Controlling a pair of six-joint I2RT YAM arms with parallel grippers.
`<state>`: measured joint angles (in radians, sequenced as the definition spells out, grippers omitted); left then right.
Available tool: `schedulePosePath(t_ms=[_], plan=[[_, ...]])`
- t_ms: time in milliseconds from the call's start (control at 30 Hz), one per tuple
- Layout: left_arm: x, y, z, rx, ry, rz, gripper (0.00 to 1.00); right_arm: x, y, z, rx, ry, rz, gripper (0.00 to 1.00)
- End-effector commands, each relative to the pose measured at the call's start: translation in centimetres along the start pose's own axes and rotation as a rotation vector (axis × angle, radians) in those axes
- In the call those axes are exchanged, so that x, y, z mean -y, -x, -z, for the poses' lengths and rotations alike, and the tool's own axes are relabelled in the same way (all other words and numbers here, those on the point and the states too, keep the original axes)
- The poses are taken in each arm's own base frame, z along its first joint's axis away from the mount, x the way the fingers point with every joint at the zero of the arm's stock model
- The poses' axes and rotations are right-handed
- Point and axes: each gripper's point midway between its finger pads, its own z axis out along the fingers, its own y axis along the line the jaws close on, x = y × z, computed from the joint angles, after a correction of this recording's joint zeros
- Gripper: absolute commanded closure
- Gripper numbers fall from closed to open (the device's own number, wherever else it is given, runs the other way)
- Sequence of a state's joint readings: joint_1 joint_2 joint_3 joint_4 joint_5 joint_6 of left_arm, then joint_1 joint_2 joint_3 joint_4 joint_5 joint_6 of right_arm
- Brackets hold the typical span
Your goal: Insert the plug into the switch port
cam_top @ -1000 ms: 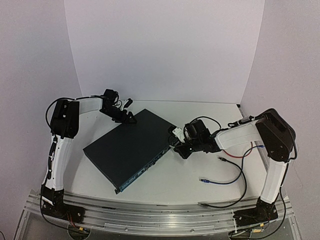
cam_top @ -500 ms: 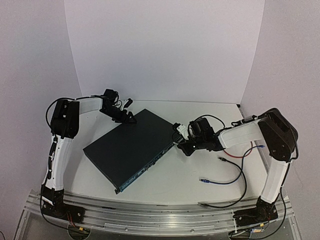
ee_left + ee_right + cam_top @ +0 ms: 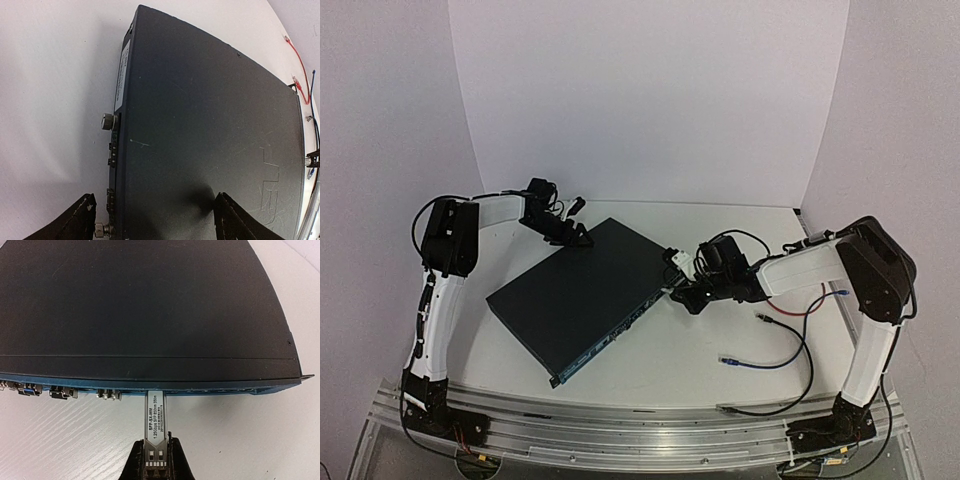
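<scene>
The switch (image 3: 580, 290) is a flat dark navy box lying at an angle on the white table, its socket face turned towards the right arm. My right gripper (image 3: 155, 446) is shut on the plug (image 3: 155, 415), a slim metal module with a white label. The plug's far end meets the blue socket face of the switch (image 3: 150, 305), and its tip is hidden under the top edge. In the top view the right gripper (image 3: 684, 288) sits at the switch's right corner. My left gripper (image 3: 155, 197) stands open astride the far corner of the switch (image 3: 200, 125), one finger on each side.
Loose cables lie on the table to the right: a blue one with a plug (image 3: 728, 359), a black one (image 3: 765, 318) and a red wire (image 3: 800, 310). White backdrop walls close in the back and sides. Connectors and a small knob (image 3: 107, 121) stick out of the switch's rear face.
My right gripper has held the plug at the switch's socket face. The left arm and the switch have not moved.
</scene>
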<state>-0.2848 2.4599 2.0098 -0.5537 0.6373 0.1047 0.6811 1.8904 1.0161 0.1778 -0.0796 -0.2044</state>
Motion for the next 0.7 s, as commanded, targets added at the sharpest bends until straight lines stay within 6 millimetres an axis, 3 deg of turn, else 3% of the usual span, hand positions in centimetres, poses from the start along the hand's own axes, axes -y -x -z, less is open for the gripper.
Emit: schedulePosePath(t_ms=[0, 200, 667], plan=[[2.7, -1.5, -1.0, -0.065, -0.101, 0.030, 0.20, -0.5, 2.6, 0.9, 0.066, 0.026, 0.000, 1.00], [2.7, -1.4, -1.1, -0.064, -0.102, 0.031, 0.20, -0.5, 3.2, 0.9, 0.076, 0.032, 0.007, 1.00], [2.6, -1.3, -1.1, -0.061, -0.098, 0.037, 0.21, -0.6, 2.1, 1.3, 0.056, 0.023, 0.053, 1.00]])
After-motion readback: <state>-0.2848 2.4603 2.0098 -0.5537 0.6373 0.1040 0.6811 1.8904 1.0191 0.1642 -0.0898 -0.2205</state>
